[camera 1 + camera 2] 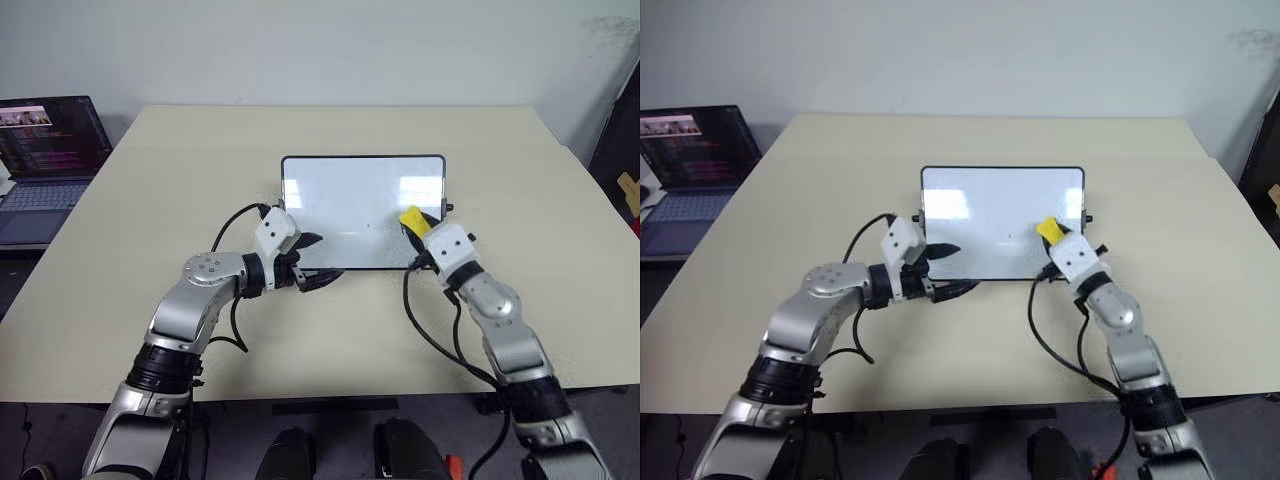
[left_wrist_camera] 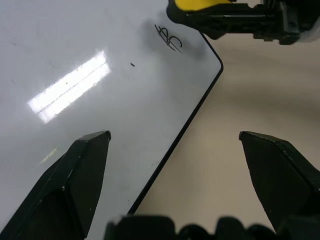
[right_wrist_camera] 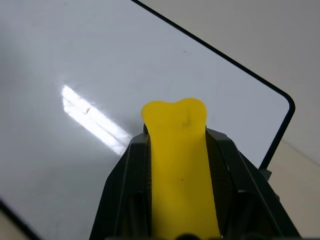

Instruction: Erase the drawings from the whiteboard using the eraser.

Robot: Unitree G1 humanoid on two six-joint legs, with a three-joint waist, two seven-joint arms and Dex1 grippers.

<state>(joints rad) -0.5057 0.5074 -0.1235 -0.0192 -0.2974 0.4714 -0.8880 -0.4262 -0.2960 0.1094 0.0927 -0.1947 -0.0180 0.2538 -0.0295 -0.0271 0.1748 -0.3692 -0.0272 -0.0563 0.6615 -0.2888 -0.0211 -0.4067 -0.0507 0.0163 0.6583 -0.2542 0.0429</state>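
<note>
We are in the wiping step. Our right tool (image 1: 412, 222) is clenched on the eraser (image 1: 411, 218), whose yellow tip sits over the right part of the whiteboard (image 1: 340, 200); we cannot tell whether it presses the surface. The board stands tilted in the middle of the counter (image 1: 150, 180). Our left tool (image 1: 318, 262) stands released, its fingers straddling the board's near edge at the left corner without gripping it. One scribble (image 2: 169, 39) remains just beside the eraser; we see no other drawings. Next, we judge, the eraser must sweep over that mark while the left tool steadies the board.
</note>
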